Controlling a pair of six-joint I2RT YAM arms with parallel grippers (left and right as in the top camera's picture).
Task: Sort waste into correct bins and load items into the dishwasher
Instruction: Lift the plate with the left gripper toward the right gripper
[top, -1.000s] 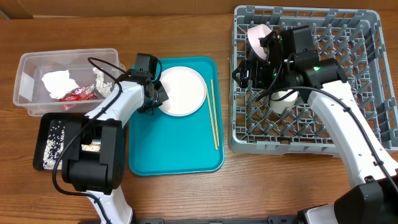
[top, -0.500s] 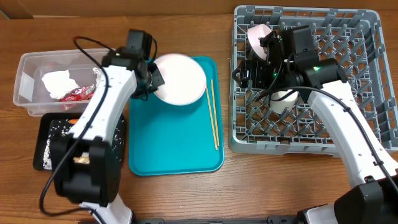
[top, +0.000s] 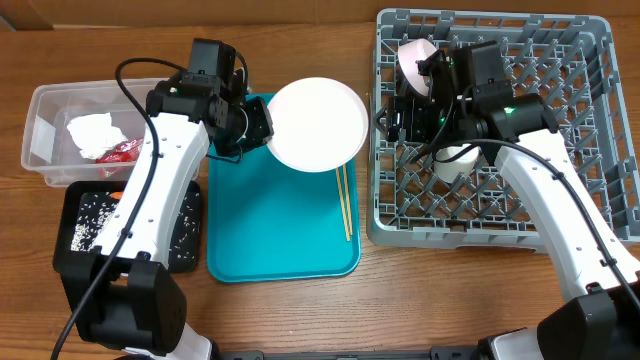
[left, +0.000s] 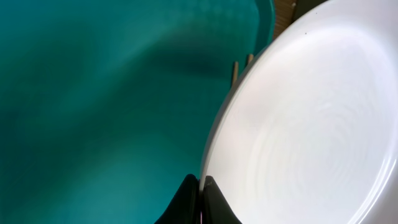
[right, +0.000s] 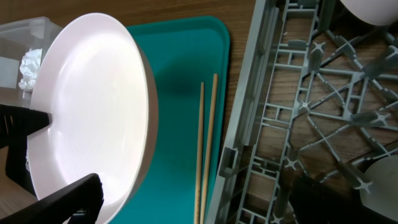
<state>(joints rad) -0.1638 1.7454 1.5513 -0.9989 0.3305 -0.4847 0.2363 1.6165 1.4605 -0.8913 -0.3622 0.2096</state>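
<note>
1. White plate (top: 318, 125) is hanging from the left gripper (top: 255, 125). Its rim is pinched between the clenched fingers (left: 183, 206), and the rest is sticking out past the fingertips.
2. Teal tray (top: 280, 235) and chopsticks (top: 345, 200) are lying below those fingers.
3. Right gripper (top: 392, 118) is hovering over the grey rack (top: 490, 17). Its fingers are spread and gripping nothing, and the plate is facing its fingertips without touching them.
4. White bowl (top: 415, 58) and cup (top: 455, 160) are sitting in the rack beside the right fingers.

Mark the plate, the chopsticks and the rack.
plate (top: 317, 125): overhead view, centre of its face.
chopsticks (top: 345, 205): overhead view, halfway along the visible part.
rack (top: 450, 236): overhead view, on its near wall.
</note>
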